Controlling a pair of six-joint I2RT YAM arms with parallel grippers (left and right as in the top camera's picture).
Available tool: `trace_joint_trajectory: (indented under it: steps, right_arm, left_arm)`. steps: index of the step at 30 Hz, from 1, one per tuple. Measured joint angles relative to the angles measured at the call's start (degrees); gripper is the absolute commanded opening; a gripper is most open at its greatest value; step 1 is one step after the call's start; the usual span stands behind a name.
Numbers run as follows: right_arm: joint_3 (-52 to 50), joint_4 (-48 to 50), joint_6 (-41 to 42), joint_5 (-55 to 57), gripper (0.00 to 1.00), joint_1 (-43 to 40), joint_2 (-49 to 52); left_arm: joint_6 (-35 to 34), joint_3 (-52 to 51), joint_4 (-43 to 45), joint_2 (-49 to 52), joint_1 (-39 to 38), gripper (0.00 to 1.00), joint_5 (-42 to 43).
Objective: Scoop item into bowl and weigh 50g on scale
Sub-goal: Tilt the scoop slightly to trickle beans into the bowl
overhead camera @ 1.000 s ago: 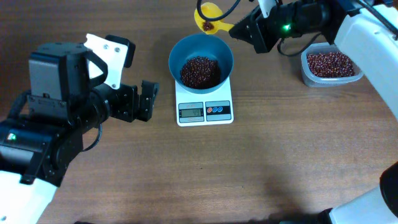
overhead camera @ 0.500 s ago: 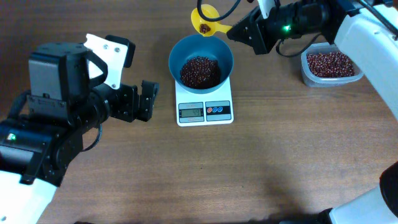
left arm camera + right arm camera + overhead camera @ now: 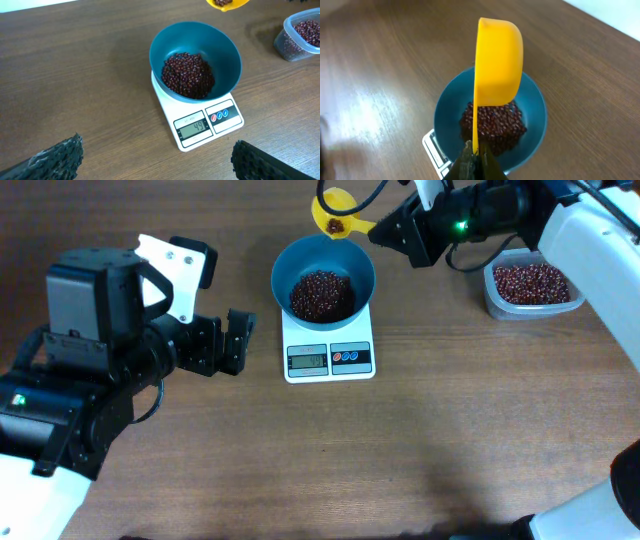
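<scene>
Both jaws of my right gripper [image 3: 475, 161] pinch the thin handle of the yellow scoop [image 3: 497, 60], which hangs over the bowl's [image 3: 222, 52] far rim with a few beans [image 3: 333, 225] in its cup. Most of the job looks done: a heap fills the bowl on the scale [image 3: 330, 370], whose display [image 3: 194, 126] seems to read 49. I judge only a small clump of beans is left to tip in. My left gripper [image 3: 240, 342] is spread wide, holding nothing, left of the scale.
</scene>
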Motion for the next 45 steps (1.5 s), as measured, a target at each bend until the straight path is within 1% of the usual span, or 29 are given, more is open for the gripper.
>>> trace_joint_trajectory:
  steps: [3,5,7,12,14,21,23,25,27,30,35,39,41,45]
  right_arm:
    - [0.0,0.1,0.0,-1.7,0.04,0.0,0.0]
    - [0.0,-1.2,0.0,-0.1,0.04,0.0,0.0]
    - [0.0,0.7,-0.1,-2.8,0.04,0.0,0.0]
    - [0.0,-0.2,0.0,-0.3,0.04,0.0,0.0]
    - [0.0,1.6,0.0,-1.5,0.04,0.0,0.0]
    - [0.0,1.2,0.0,-1.6,0.04,0.0,0.0]
    - [0.0,1.2,-0.3,1.7,0.04,0.0,0.0]
    - [0.0,1.1,-0.3,-0.1,0.04,0.0,0.0]
    - [0.0,1.2,-0.3,1.8,0.04,0.0,0.0]
    - [0.0,2.7,-0.4,-1.1,0.04,0.0,0.0]
    - [0.0,4.1,-0.5,-0.2,0.04,0.0,0.0]
    - [0.1,2.6,-2.2,-2.5,0.04,0.0,-0.7]
    - [0.1,0.9,-2.8,0.0,0.04,0.0,-1.3]
    - [0.1,0.8,-2.8,1.2,0.04,0.0,-1.3]
  left_arm:
    - [0.0,0.0,0.0,0.0,0.0,0.99,0.0]
    - [0.0,0.0,0.0,0.0,0.0,0.99,0.0]
    - [0.0,0.0,0.0,0.0,0.0,0.99,0.0]
    - [0.0,0.0,0.0,0.0,0.0,0.99,0.0]
    - [0.0,0.0,0.0,0.0,0.0,0.99,0.0]
    - [0.0,0.0,0.0,0.0,0.0,0.99,0.0]
    - [0.0,0.0,0.0,0.0,0.0,0.99,0.0]
    - [0.0,0.0,0.0,0.0,0.0,0.99,0.0]
    - [0.0,0.0,0.0,0.0,0.0,0.99,0.0]
    - [0.0,0.0,0.0,0.0,0.0,0.99,0.0]
    - [0.0,0.0,0.0,0.0,0.0,0.99,0.0]
    - [0.0,0.0,0.0,0.0,0.0,0.99,0.0]
    - [0.0,0.0,0.0,0.0,0.0,0.99,0.0]
    - [0.0,0.0,0.0,0.0,0.0,0.99,0.0]
